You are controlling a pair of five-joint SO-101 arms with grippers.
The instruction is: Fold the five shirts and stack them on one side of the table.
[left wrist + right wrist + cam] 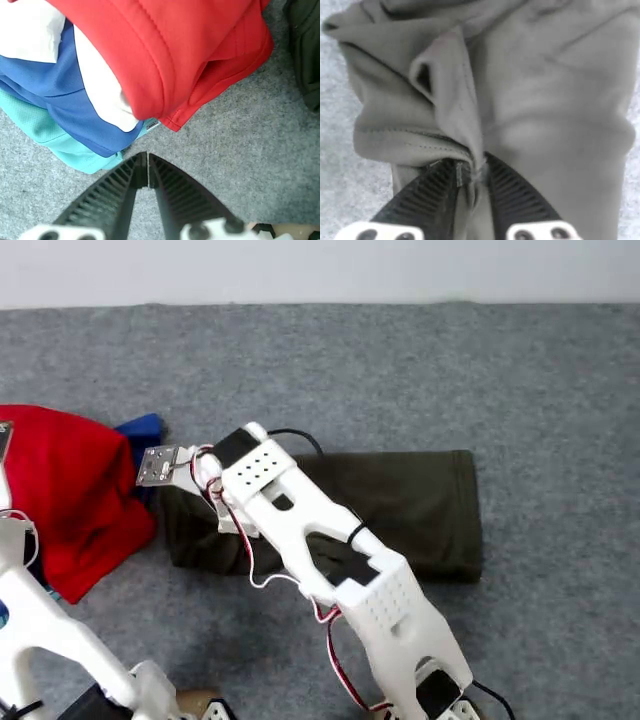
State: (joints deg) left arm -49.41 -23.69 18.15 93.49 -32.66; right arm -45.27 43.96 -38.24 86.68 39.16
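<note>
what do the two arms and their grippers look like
The left arm and right arm are white plastic; the right shows hole grids, black motors, black cables, red-white wires. The left gripper and right gripper have black ribbed fingers on white bases.

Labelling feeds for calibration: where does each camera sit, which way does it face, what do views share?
High view: fixed above the table, looking down on the olive shirt, the red shirt, the right arm and left arm.
Left wrist view: on the left arm, facing past the left gripper, shut, at the shirt stack.
Right wrist view: on the right arm, facing the right gripper pinching olive cloth.
Shared: the olive shirt, in all three.
</note>
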